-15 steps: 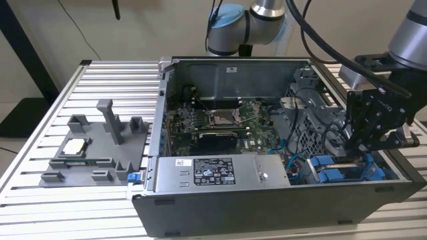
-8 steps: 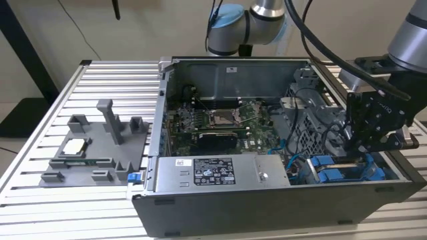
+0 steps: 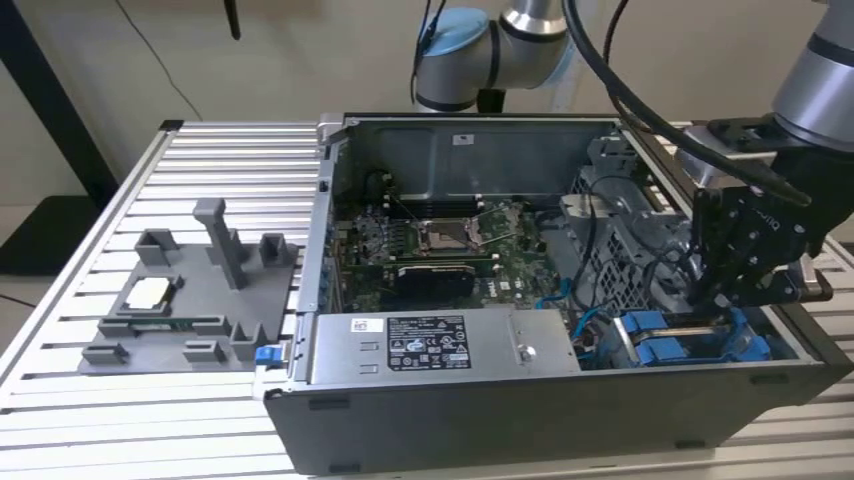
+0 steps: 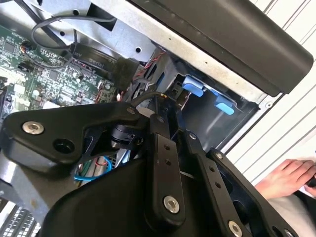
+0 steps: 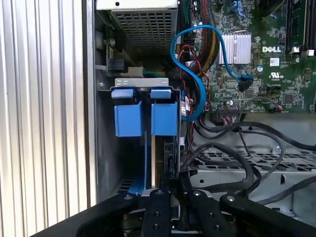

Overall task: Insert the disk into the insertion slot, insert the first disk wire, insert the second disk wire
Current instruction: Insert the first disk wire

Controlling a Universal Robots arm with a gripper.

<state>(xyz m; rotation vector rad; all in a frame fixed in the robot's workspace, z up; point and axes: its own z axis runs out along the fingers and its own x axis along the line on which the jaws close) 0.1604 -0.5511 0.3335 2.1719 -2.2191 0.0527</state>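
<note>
robotics lab: slatted aluminium bench, robot arm

A white maker's logo stands on the circuit board; the label on the silver box carries print too small to read.

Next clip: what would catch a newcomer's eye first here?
An open computer case lies on the slatted table, its green motherboard exposed. At the exterior view's right, the arm's black hand reaches down into the case over the insertion slot, whose bright blue tabs stand out against the grey metal. In the first wrist view a blue cable loops beside that slot.
</note>
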